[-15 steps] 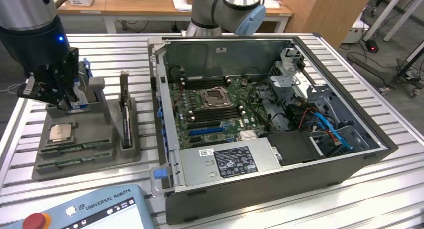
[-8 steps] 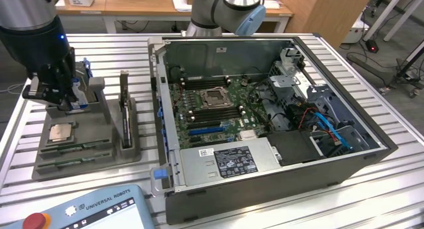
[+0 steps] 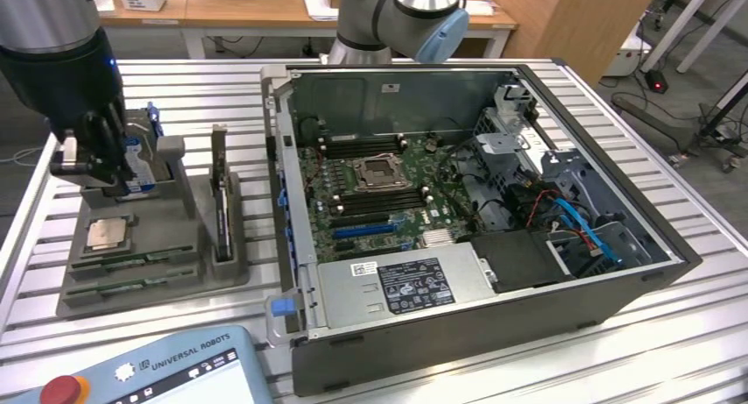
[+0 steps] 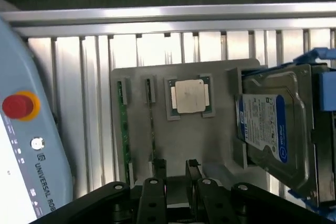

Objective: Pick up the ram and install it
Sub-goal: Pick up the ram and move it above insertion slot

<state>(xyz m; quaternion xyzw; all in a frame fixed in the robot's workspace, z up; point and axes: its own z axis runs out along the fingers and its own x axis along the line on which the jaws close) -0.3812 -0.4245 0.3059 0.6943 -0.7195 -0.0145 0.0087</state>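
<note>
Two green ram sticks stand on edge in slots of a grey holder tray (image 3: 152, 286); one ram stick (image 4: 124, 129) (image 3: 129, 262) lies beside the other (image 4: 151, 127) (image 3: 117, 288). My gripper (image 4: 176, 174) (image 3: 103, 178) hovers above the tray, near the hard drive end and clear of the sticks. Its two dark fingers (image 4: 159, 171) stand a little apart with nothing between them. The open computer case (image 3: 468, 185) with its motherboard (image 3: 374, 189) sits at the exterior view's right.
The tray also carries a square silver processor (image 4: 190, 96), a hard drive (image 4: 268, 129) and a dark expansion card (image 3: 220, 202) standing upright. A teach pendant (image 4: 26, 145) with a red button lies at the table's front edge. The table is slatted aluminium.
</note>
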